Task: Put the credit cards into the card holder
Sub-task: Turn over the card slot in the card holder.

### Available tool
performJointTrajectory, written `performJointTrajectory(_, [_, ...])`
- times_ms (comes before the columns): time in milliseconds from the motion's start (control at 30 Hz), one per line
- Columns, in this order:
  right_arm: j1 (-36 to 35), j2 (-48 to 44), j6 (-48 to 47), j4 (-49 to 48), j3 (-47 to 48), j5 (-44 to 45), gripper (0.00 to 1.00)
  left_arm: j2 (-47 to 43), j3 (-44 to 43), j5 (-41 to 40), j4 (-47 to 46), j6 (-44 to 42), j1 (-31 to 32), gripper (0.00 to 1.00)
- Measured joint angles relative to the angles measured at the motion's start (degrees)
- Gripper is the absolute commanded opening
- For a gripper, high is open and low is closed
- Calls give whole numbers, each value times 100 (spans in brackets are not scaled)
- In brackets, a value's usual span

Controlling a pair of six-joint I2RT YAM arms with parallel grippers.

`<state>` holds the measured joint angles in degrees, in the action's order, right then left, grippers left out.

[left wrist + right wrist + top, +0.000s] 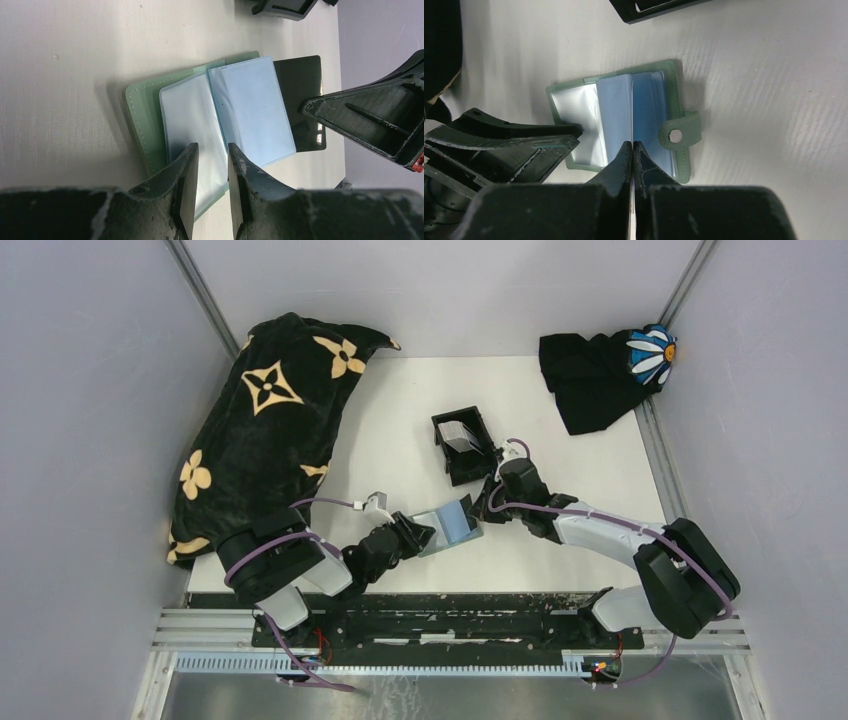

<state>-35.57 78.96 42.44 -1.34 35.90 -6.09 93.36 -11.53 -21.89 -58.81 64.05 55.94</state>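
Lying open, holder (142, 120) had its spine parallel to card's (300, 85) long axis. Right gripper (632, 145) pinched card; left gripper's (212, 147) jaws stood apart, grasp indeterminate.

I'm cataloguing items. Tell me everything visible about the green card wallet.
The green card wallet lies open, cover down, on the table. Soft stitched cover, strap with a metal snap, clear plastic sleeves fanned inside, a dark card beside one sleeve. The left tool, partly open, sits over one end; the shut right tool points at the middle.
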Motion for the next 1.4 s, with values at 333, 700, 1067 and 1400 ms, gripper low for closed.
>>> performJointTrajectory(333, [-2, 50, 254, -520, -20, -452, 1, -68, 13, -4, 74, -2, 0, 34])
performJointTrajectory(700, [-332, 367, 328, -785, -17, -570, 1, -848, 11, -149, 1158, -4, 2, 31])
performJointTrajectory(1067, [-682, 841, 315, -807, 197, -520, 1, -2184, -42, -686, 2986, -2, 83, 31])
performJointTrajectory(1400, [-708, 953, 210, -743, 291, -358, 1, -2732, -275, -1062, 3989, -24, 168, 30])
